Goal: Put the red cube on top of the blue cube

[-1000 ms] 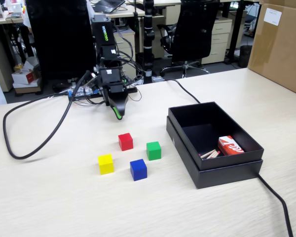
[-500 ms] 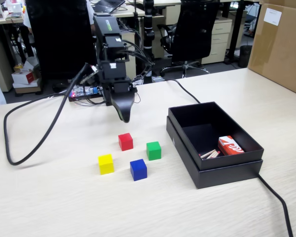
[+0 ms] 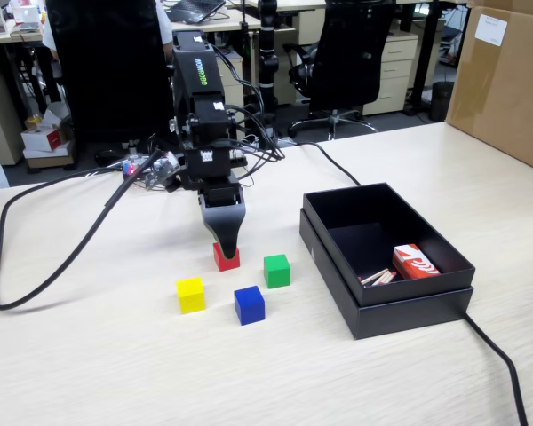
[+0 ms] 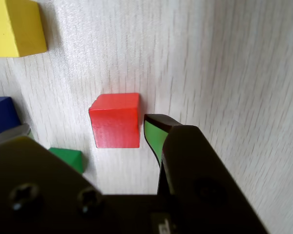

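The red cube (image 3: pixel 226 259) (image 4: pixel 115 120) sits on the wooden table. My gripper (image 3: pixel 226 241) (image 4: pixel 85 132) is lowered over it and open. In the wrist view the cube lies between the jaws, close beside the green-padded fingertip (image 4: pixel 154 135) on the right and apart from the other one on the left. The blue cube (image 3: pixel 249 304) (image 4: pixel 1 114) stands on the table in front of the red one in the fixed view, at the left edge of the wrist view.
A green cube (image 3: pixel 276 271) (image 4: pixel 68 157) and a yellow cube (image 3: pixel 190 295) (image 4: pixel 17 27) stand close by. An open black box (image 3: pixel 386 293) on the right holds a red-and-white packet (image 3: pixel 415 262). Black cables (image 3: pixel 62 257) cross the table.
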You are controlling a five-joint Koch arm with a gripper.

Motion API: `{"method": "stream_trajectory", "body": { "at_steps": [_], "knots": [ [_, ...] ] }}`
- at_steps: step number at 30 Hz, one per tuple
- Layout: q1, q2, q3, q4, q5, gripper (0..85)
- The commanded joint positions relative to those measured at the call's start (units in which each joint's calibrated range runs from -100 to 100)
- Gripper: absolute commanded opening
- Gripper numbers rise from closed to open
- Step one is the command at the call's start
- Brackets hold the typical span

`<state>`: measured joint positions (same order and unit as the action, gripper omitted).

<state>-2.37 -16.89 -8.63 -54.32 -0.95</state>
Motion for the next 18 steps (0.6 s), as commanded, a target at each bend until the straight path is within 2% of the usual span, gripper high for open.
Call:
{"method": "stream_trajectory", "body": {
  "at_steps": [1, 8, 9, 10, 11, 18],
  "knots": [
    [0.0, 1.1, 4.9, -1.6, 0.0, 44.9],
    [0.0, 4.4, 5.5, -2.9, 0.1, 44.0],
    [-0.1, 5.4, 5.5, -2.9, 0.0, 39.6],
    [-0.2, 5.7, 5.5, -3.0, 0.0, 39.1],
    [-0.2, 6.2, 5.4, -3.1, 0.1, 32.0],
    [-0.8, 7.5, 5.5, -3.1, 0.0, 16.9]
  ]
}}
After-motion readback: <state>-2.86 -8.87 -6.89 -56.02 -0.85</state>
